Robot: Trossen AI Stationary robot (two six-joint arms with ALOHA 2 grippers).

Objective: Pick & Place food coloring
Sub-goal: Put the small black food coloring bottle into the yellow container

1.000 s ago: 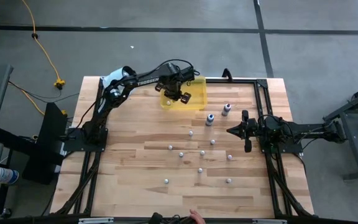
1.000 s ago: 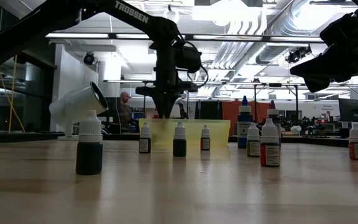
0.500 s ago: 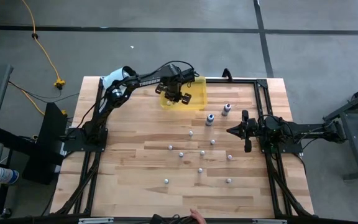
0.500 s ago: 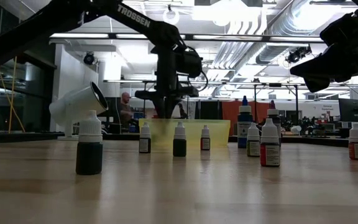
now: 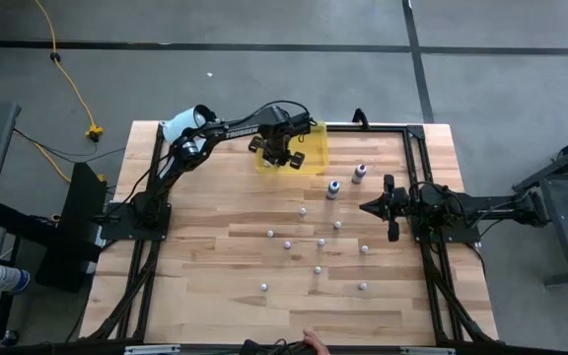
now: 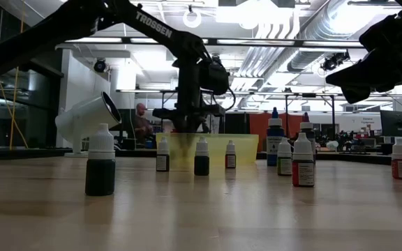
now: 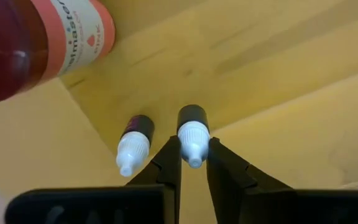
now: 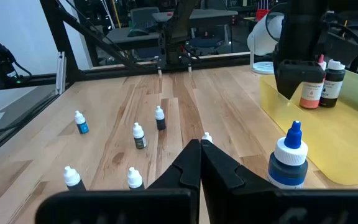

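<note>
My left gripper (image 5: 282, 152) points down into the translucent yellow tray (image 5: 312, 161) at the table's far side, shut on one tiny white-capped food coloring bottle (image 7: 193, 124). Beside it a second tiny bottle (image 7: 133, 142) stands on the tray floor, and a taller pink-labelled bottle (image 7: 55, 37) stands farther off in the tray. Several more food coloring bottles (image 5: 318, 269) stand upright across the table's middle, among them a blue one (image 5: 332, 187) and a purple one (image 5: 360, 173). My right gripper (image 5: 367, 207) waits shut at the table's right side. My left gripper pinches the bottle's white cap (image 7: 194, 135) between its two fingers (image 7: 169, 163), coming from above and pointing down. The bottle is upright, its dark body toward the tray floor. Whether its base rests on the floor, I cannot tell.
A big white cylinder (image 5: 180, 125) lies at the table's far left corner. A black frame (image 5: 417, 148) runs along the far and right edges. In the low view a dark bottle (image 6: 100, 169) stands nearest, with others (image 6: 303, 164) to its right.
My left gripper has gone down with the bottle, from above the tray's rim to inside the tray. The bottle stays upright.
</note>
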